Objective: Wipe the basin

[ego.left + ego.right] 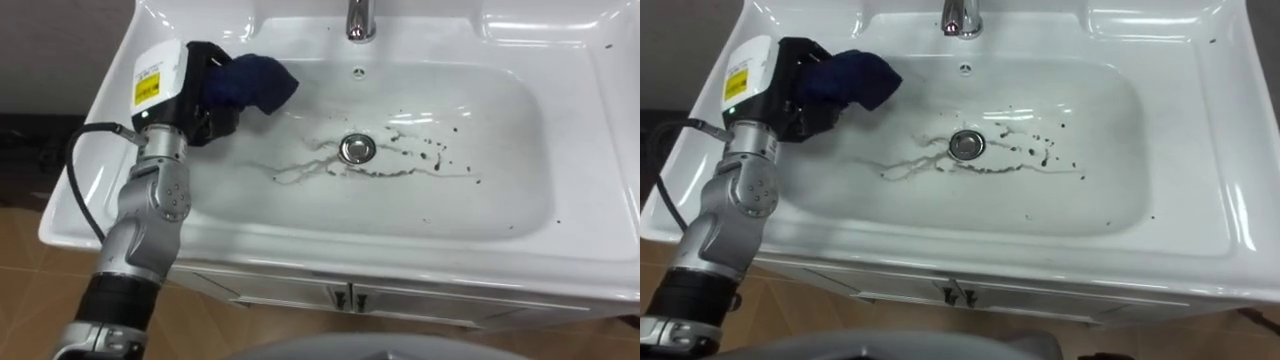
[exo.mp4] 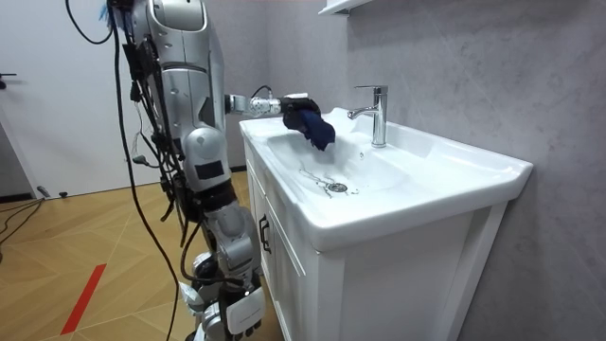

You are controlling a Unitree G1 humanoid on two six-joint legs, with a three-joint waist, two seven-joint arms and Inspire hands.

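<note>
Left hand [image 1: 205, 95]: clenched on a dark blue cloth [image 1: 255, 82], fingers curled round the bunched fabric. The cloth sits at the rear left corner of the basin [image 1: 490, 110], over the sloping inner wall; contact with the wall cannot be told. The loose end hangs toward the bowl.

Basin: white, soiled. Dark specks [image 1: 432, 150] lie scattered right of the drain [image 1: 357, 149], and grey streaks [image 1: 300, 168] run left of it. The cloth is apart from both.

A chrome tap [image 1: 359, 18] stands at the rear centre. The robot stands upright on the wooden floor [image 2: 85, 246] against the front of the white cabinet [image 2: 289, 279].
</note>
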